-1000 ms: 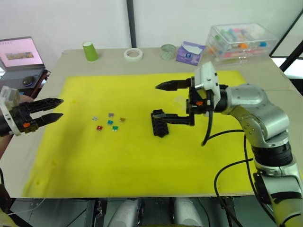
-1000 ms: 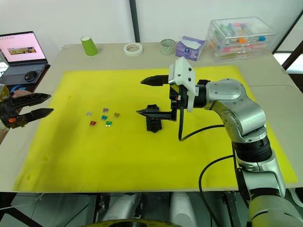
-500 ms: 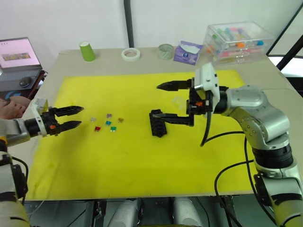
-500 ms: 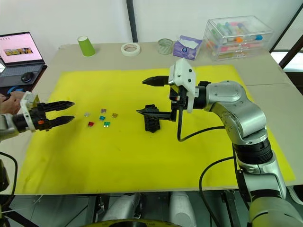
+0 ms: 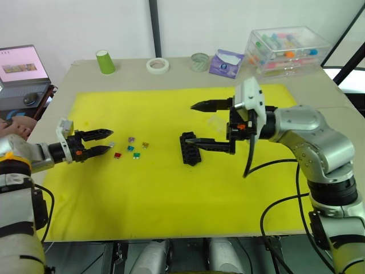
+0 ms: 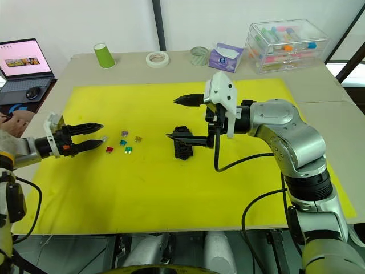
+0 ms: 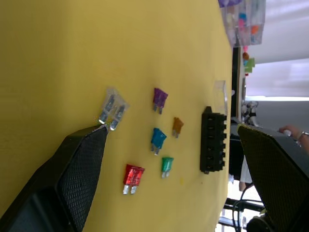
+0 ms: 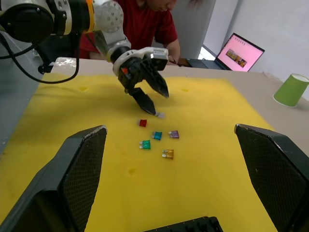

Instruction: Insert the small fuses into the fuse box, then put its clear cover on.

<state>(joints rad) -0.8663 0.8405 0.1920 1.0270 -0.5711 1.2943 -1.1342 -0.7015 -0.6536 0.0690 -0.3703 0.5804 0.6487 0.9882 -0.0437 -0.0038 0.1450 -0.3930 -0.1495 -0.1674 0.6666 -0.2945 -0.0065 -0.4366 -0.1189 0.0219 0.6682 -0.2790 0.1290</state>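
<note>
Yellow mat on the tabletop: left hand (image 5: 106, 141), fingers parted, has swept in from the left edge to the grey fuse (image 7: 112, 106) among the small fuses (image 5: 130, 148), so picking starts; right hand (image 5: 195, 123) wide over the empty fuse box (image 5: 189, 148).

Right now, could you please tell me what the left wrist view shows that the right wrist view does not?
Left wrist view, not the right: the small transparent rectangular cover beside the black slotted plastic fuse box, and the large clear bin of coloured tubes. Right wrist view, not the left: a person in a red top, an open laptop, a green paper cup. Both: the fuse box and six tiny coloured blade fuses loose on the yellow mat.
</note>
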